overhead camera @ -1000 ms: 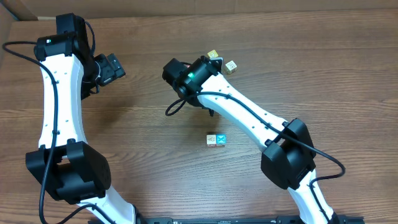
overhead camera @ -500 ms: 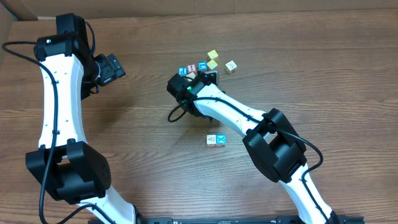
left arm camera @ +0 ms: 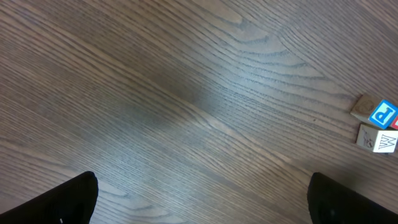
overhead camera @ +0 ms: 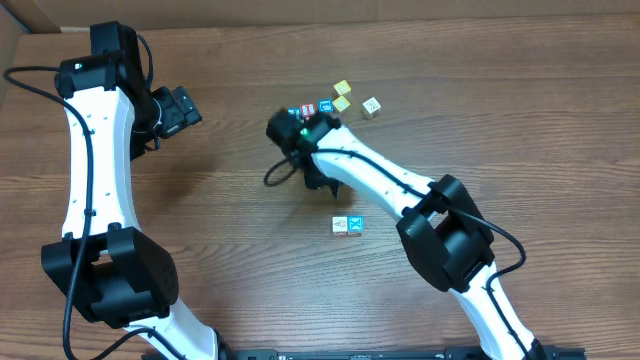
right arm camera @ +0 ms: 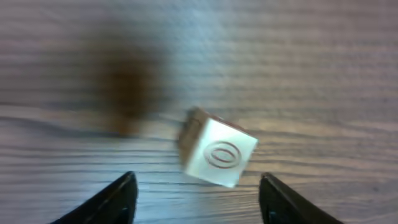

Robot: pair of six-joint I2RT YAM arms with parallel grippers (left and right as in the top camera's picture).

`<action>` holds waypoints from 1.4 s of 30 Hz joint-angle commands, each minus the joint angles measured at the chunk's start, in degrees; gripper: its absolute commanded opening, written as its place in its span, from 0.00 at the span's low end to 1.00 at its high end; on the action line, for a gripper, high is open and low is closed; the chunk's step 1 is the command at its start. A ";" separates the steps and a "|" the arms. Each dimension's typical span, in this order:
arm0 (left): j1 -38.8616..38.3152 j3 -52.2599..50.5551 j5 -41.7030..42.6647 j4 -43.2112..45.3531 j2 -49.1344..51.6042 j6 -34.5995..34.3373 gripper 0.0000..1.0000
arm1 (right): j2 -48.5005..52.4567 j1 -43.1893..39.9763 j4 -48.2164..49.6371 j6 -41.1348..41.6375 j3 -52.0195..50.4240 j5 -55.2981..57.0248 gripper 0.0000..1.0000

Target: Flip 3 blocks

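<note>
Right wrist view: right pincer (right arm camera: 200, 199) released, fingers (right arm camera: 118, 202) at the lower left and lower right of the frame, wide apart, grasping nothing. Between them and a little higher, near frame centre: O block (right arm camera: 217, 152), cream face with a reddish oval, blurred, tilted, clear of both fingers. Cannot tell whether it sits flat on the bench (right arm camera: 323, 62). To its upper left, a dark smudge of shadow on the wood.

Overhead view: right arm reaching from the lower right to frame centre, O block hidden beneath it. Just below the wrist, slightly right of centre: cream block (overhead camera: 341, 226) and X block (overhead camera: 356, 225), touching side by side, cream on the left, blue face with white X on the right. Above the wrist, upper centre: a loose cluster of coloured cubes (overhead camera: 325, 106), blue, red and blue in a row, then two yellow cubes (overhead camera: 343, 88) and a pale cube (overhead camera: 371, 106) at the right end.

Left pincer (overhead camera: 183, 108) in the upper left, well apart from every block. Left wrist view: dark fingers (left arm camera: 68, 199) in the two lower corners, spread wide, released, only bare wood between. At the right edge: P cube (left arm camera: 384, 115), and just below it W cube (left arm camera: 377, 139).
</note>
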 commanded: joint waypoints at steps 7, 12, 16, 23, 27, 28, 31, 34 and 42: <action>-0.39 1.29 0.24 0.04 0.42 -0.13 1.00 | -1.07 -10.54 -4.72 -20.20 10.56 -30.67 0.79; -0.39 1.29 0.24 0.04 0.42 -0.13 1.00 | -1.07 -16.24 -7.67 -29.59 7.89 -37.68 0.80; -0.39 1.29 0.24 0.02 0.42 -0.13 1.00 | -1.07 -17.99 -6.43 -34.53 3.17 -37.66 0.80; -0.39 1.29 0.24 0.04 0.42 -0.13 1.00 | -1.07 -17.77 2.03 -39.01 -5.29 -37.33 0.82; -0.39 1.29 0.24 0.02 0.42 -0.13 1.00 | -1.07 -16.72 4.26 -39.45 -5.68 -37.48 0.80; -0.39 1.29 0.24 0.04 0.42 -0.15 1.00 | -1.07 -16.41 4.87 -39.63 -5.68 -37.48 0.80; -0.39 1.29 0.24 0.04 0.42 -0.15 1.00 | -1.07 -15.80 6.43 -39.58 -5.68 -37.48 0.73; -0.39 1.29 0.24 0.02 0.42 -0.13 1.00 | -1.07 -15.41 7.65 -39.32 -5.68 -37.46 0.63; -0.39 1.29 0.24 0.02 0.42 -0.15 1.00 | -1.07 -15.15 9.29 -35.21 -5.68 -37.68 0.46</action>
